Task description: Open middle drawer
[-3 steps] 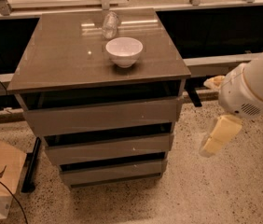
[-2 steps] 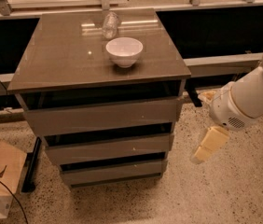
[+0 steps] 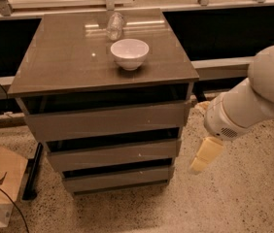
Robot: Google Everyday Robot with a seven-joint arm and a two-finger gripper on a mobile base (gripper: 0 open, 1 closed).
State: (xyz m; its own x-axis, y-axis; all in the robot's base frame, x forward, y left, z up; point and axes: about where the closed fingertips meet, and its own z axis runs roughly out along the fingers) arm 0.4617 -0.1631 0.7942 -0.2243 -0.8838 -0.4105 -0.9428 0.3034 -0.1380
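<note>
Three grey-brown drawer fronts in one cabinet (image 3: 69,57), single camera view. Middle drawer (image 3: 112,154) sits at 6 o'clock from the white bowl (image 3: 129,53) on top; looks shut, nothing touching it. Gripper (image 3: 206,155) hangs off the cabinet's right side, at 3 o'clock from that drawer, near but apart. It's open. Reads as the approach step. Next move: swing in toward 9 o'clock, catch the handleless front's top lip at the dark gap, pull straight out.
</note>
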